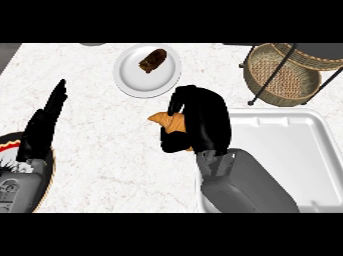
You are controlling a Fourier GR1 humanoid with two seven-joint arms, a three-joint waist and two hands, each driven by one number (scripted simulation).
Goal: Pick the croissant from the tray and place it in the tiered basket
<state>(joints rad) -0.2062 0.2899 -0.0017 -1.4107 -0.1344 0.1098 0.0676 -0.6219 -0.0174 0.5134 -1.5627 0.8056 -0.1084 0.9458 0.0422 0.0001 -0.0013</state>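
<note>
The croissant (169,123) sits curled inside the right hand (200,122), only its golden tip showing just left of the white tray (318,150), already off the tray and over the bare counter. The tiered basket (285,77) stands beyond the tray's far edge, up and to the right. To do this carry well, I judge the hand should stay high enough to pass the basket's dark frame and wicker rim, then release only once over the woven bowl. Well left of the tray, the left hand (45,125) rests with straight fingers.

Grey forearms (244,185), black hands (200,125), black fingers (54,102).
</note>
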